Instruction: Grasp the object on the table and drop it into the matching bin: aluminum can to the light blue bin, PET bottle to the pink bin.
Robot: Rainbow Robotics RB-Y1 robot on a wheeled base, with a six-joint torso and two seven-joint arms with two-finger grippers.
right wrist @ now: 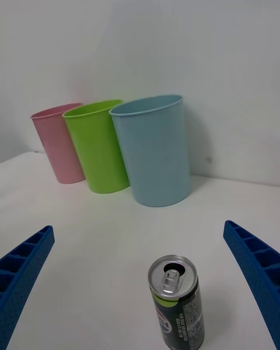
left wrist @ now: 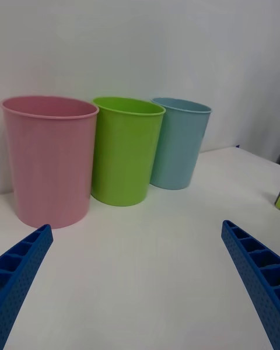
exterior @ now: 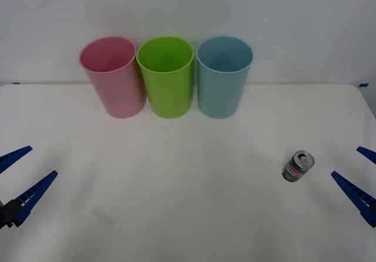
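Note:
The aluminum can (exterior: 298,167) stands upright on the white table (exterior: 176,185) at the right, a small dark can with a silver pull-tab top and a red-and-white label. My right gripper (exterior: 345,161) is open just to its right, apart from it. In the right wrist view the can (right wrist: 175,303) stands between and slightly ahead of the open right gripper (right wrist: 138,227). The light blue bin (exterior: 223,77) stands at the back, rightmost of three, and the pink bin (exterior: 111,77) leftmost. My left gripper (exterior: 43,160) rests open at the table's left edge.
A lime green bin (exterior: 166,77) stands between the pink and light blue bins, all three close together against the white back wall. The left wrist view shows the same row: pink bin (left wrist: 49,157), green bin (left wrist: 125,151), light blue bin (left wrist: 178,143).

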